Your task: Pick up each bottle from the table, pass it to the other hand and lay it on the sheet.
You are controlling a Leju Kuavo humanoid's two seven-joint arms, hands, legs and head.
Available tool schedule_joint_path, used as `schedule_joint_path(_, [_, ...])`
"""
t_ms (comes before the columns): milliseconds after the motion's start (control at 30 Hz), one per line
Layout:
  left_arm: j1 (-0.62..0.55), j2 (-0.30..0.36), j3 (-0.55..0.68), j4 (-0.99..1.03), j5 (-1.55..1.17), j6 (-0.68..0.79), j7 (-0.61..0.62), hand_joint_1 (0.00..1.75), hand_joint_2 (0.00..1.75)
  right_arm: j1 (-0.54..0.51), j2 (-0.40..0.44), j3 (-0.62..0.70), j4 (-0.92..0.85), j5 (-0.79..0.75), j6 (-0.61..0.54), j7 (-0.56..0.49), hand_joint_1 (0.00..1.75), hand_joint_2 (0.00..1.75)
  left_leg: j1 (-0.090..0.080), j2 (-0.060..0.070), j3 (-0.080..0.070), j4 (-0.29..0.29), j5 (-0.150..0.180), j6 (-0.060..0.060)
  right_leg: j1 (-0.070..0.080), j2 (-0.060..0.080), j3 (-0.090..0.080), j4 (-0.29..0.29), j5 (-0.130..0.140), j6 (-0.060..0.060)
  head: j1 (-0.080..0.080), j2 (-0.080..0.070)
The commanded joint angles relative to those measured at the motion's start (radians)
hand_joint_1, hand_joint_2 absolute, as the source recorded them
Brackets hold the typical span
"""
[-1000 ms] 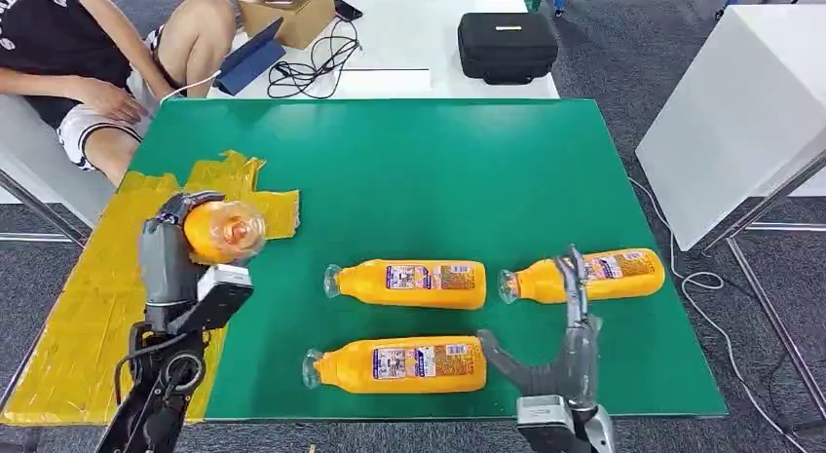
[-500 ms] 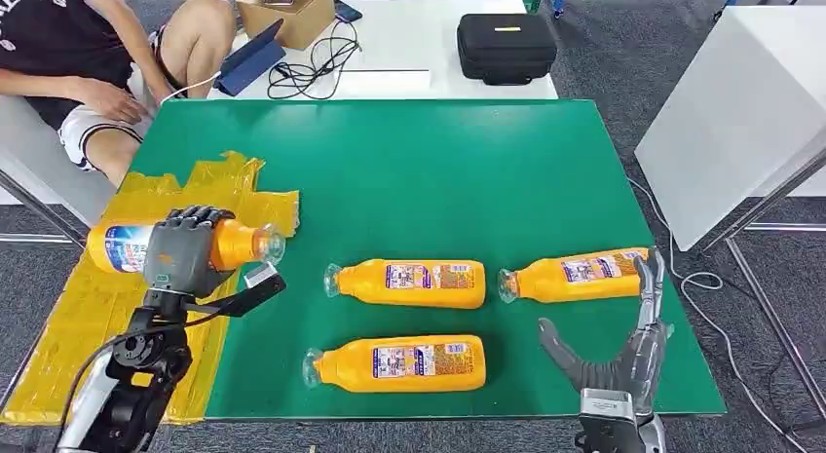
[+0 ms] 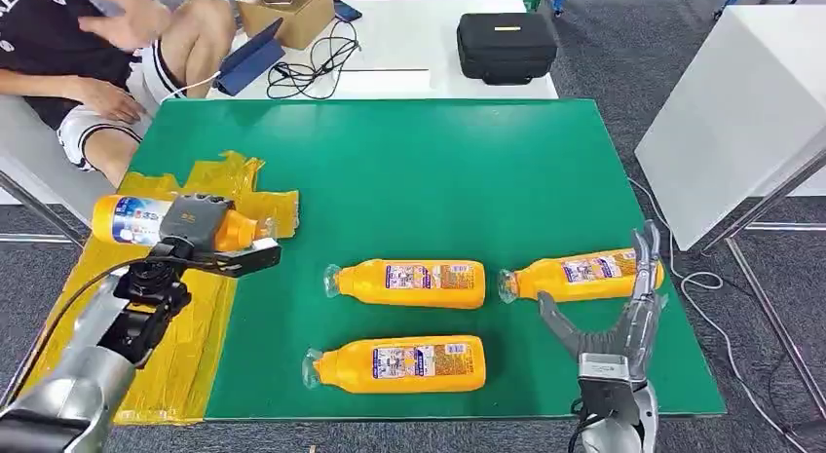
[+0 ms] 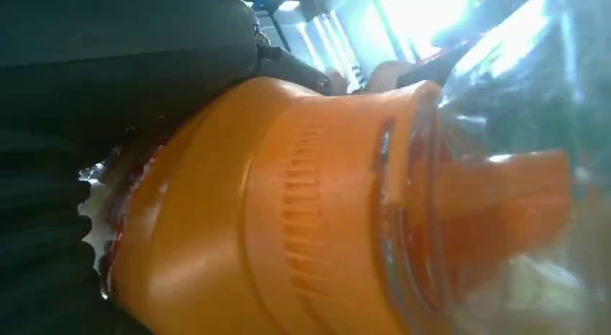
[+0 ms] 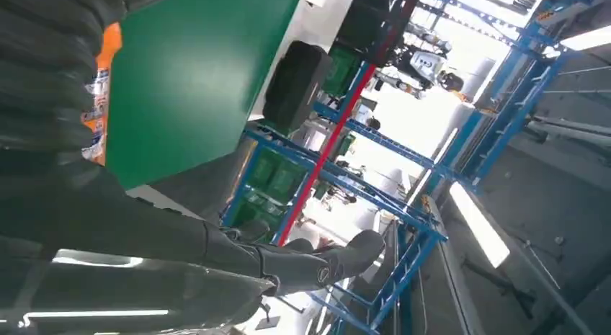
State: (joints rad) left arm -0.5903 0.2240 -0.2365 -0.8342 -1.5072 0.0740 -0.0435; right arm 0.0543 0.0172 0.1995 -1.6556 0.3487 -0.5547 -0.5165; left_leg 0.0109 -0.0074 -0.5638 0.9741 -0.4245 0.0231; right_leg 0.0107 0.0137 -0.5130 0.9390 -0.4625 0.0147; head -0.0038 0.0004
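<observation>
My left hand [image 3: 195,227] grips an orange bottle [image 3: 131,219] around its neck end, holding it on its side just over the yellow sheet [image 3: 117,307] at the table's left. The left wrist view shows the bottle's orange shoulder [image 4: 288,212] and its clear cap close up. Three more orange bottles lie on the green table: one in the middle [image 3: 409,283], one near the front edge [image 3: 399,365], one at the right [image 3: 580,273]. My right hand [image 3: 623,326] stands open with fingers spread, just in front of the right bottle, touching nothing.
A seated person [image 3: 88,54] is at the far left behind the sheet, one hand raised. Behind the green table a white table [image 3: 409,29] carries a black case [image 3: 506,44], cables, a tablet and a cardboard box. A white panel [image 3: 740,112] stands to the right.
My left hand has carried the bottle left and farther back over the sheet, laying it level. My right hand drew back right and now stands slightly nearer the right bottle. The person raised a hand.
</observation>
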Motion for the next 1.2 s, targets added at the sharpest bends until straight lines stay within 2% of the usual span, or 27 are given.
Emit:
schedule_joint_path(33, [-0.174,-0.053,-0.084,0.357,-0.001,-0.045,0.0,1.75,1.75,-0.061,0.003,-0.021,0.096,0.001,-0.007,-0.003,0.0,1.75,0.0,-0.003,0.001,-0.001,0.0,0.0,0.0,-0.003,0.002,-0.001,-0.001,0.001,0.0,0.0])
schedule_joint_path(233, [-0.179,-0.051,-0.088,0.376,-0.001,-0.06,0.0,1.75,1.75,-0.058,0.0,-0.026,0.089,0.007,-0.011,-0.002,0.0,1.75,0.0,-0.001,0.001,0.0,-0.001,0.0,0.0,-0.002,0.002,0.0,-0.001,0.001,0.0,0.0])
schedule_joint_path(433, [-0.13,-0.041,-0.059,0.392,0.033,-0.072,0.012,1.75,1.75,0.032,0.021,-0.052,0.019,0.058,0.002,0.007,0.0,1.75,0.0,-0.002,0.003,-0.001,-0.001,0.0,0.0,-0.003,0.004,-0.001,-0.002,0.001,0.0,0.0])
schedule_joint_path(567, [-0.129,-0.041,-0.068,0.392,0.011,-0.061,0.065,1.75,1.75,0.024,0.032,-0.078,0.007,0.079,0.015,0.007,0.0,1.75,-0.001,0.0,0.003,-0.001,-0.001,0.0,-0.001,-0.001,0.003,0.0,-0.002,0.001,0.0,0.0])
schedule_joint_path(600, [-0.143,-0.047,-0.069,0.405,-0.002,-0.05,0.09,1.15,1.75,0.011,0.033,-0.086,0.014,0.078,0.018,0.014,0.0,1.75,-0.001,0.0,0.003,-0.001,-0.002,0.0,0.0,-0.001,0.004,0.0,-0.002,0.002,0.0,0.0])
schedule_joint_path(633, [-0.151,-0.053,-0.066,0.412,-0.01,-0.037,0.1,0.0,1.75,0.005,0.031,-0.091,0.018,0.079,0.023,0.02,0.0,1.75,-0.001,0.0,0.002,0.0,-0.001,0.0,0.0,-0.001,0.002,0.0,-0.001,0.001,0.0,0.0])
schedule_joint_path(1033, [-0.139,-0.061,-0.039,0.428,0.003,-0.059,0.073,0.0,1.75,0.027,0.034,-0.085,0.011,0.092,0.027,0.012,0.0,1.75,-0.001,0.0,0.004,-0.001,-0.001,-0.001,0.0,-0.001,0.003,0.001,-0.001,0.001,0.0,0.0])
schedule_joint_path(1200, [-0.158,-0.067,-0.02,0.437,0.021,-0.044,0.041,0.0,1.75,-0.024,0.019,-0.094,0.048,0.076,0.036,0.017,0.0,1.75,0.0,0.001,0.003,0.0,-0.001,0.0,0.0,0.0,0.002,0.003,0.0,0.001,0.0,0.0])
